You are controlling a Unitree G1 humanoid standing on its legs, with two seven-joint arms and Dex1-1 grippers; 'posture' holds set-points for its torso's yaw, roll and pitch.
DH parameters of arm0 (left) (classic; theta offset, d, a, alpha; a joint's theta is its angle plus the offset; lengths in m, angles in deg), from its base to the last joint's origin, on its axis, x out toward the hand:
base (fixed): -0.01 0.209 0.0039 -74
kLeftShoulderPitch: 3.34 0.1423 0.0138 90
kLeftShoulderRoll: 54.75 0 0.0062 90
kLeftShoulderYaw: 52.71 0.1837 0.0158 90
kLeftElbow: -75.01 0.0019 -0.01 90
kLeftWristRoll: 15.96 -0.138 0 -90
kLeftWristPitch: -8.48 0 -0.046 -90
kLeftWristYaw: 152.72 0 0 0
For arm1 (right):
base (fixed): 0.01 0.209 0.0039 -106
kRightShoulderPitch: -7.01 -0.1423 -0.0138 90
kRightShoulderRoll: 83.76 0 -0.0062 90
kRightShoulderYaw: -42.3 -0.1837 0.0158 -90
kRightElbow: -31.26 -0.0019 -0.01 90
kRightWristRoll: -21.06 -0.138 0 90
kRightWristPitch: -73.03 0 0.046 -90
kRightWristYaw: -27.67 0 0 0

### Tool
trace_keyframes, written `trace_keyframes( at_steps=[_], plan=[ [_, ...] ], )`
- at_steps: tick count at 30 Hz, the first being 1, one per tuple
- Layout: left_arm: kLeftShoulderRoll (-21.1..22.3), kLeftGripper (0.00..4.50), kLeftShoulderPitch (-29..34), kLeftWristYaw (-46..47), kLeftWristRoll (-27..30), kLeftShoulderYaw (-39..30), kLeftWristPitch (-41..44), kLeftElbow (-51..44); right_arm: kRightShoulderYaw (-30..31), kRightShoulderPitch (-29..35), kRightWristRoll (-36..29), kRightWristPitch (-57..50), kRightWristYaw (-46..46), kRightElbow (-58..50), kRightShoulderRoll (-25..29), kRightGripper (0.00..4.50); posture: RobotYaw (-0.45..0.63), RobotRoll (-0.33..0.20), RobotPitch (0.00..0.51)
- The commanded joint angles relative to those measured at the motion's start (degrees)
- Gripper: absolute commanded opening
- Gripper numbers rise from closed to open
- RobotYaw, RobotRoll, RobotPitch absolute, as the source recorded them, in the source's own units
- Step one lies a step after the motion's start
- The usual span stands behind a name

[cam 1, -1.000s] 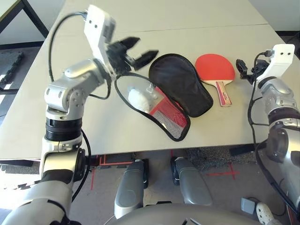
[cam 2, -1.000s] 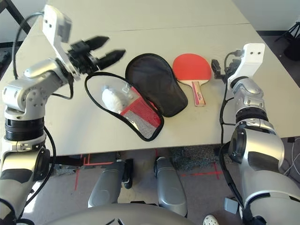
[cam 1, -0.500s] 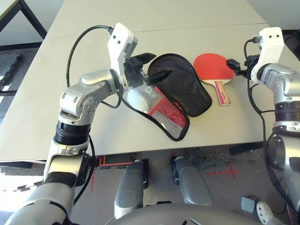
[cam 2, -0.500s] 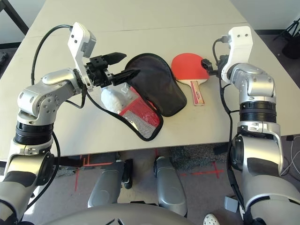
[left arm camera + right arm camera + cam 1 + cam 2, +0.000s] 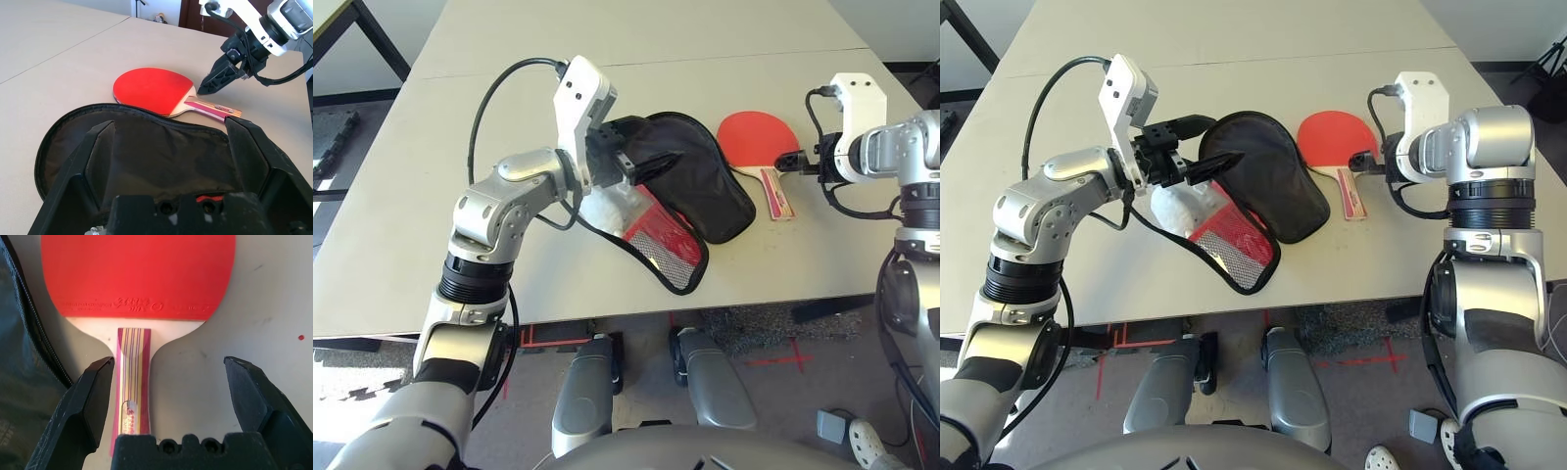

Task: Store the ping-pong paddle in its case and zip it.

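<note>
The ping-pong paddle (image 5: 759, 140) lies flat on the table, red face up, its striped pale handle (image 5: 132, 382) toward the front edge. To its left the case (image 5: 700, 186) lies unzipped, black lining up, with its red and mesh side (image 5: 661, 235) spread toward me. A whitish plastic wad (image 5: 602, 208) sits inside the case's left part. My left gripper (image 5: 1217, 142) hovers open above the case's left rim, and the lining (image 5: 161, 156) lies beneath its fingers. My right gripper (image 5: 787, 164) is open just right of the paddle's neck, tips pointing left, with the handle lying next to one finger (image 5: 93, 401).
The pale table (image 5: 509, 117) stretches far behind and to the left of the case. Its front edge runs just below the case's mesh end. A black cable loops off my left wrist above the table.
My right arm has swung inward, bringing its gripper from the paddle's right side to its neck. My left gripper has edged right over the case. Case and paddle lie unmoved.
</note>
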Motion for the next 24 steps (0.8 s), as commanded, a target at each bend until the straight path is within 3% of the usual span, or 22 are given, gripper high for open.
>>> trace_keyframes(
  at_steps=[1, 13, 16, 24],
  plan=[
    [-0.33, 4.50, 1.24, -0.64, -0.74, 0.82, -0.42, 0.18, 1.84, 1.10, -0.26, -1.46, -0.63, -1.94, -1.26, 4.48, -0.02, 0.000, 0.191],
    [-0.79, 4.50, 1.68, -0.28, -1.37, 0.53, -0.83, -0.69, 4.07, 5.25, 0.56, -0.59, -3.06, -3.56, -4.65, 4.48, 0.00, 0.000, 0.191],
    [-0.84, 4.50, 1.71, -0.21, -1.50, 0.43, -1.03, -0.70, 4.25, 5.70, 0.68, 0.37, -3.61, -3.29, -5.04, 3.89, 0.01, 0.000, 0.187],
    [-0.94, 4.50, 1.46, -0.38, -1.84, 0.33, -1.74, -0.18, 3.77, 5.63, 1.57, 3.16, -4.62, -2.95, -4.92, 1.10, 0.00, 0.000, 0.183]
  ],
)
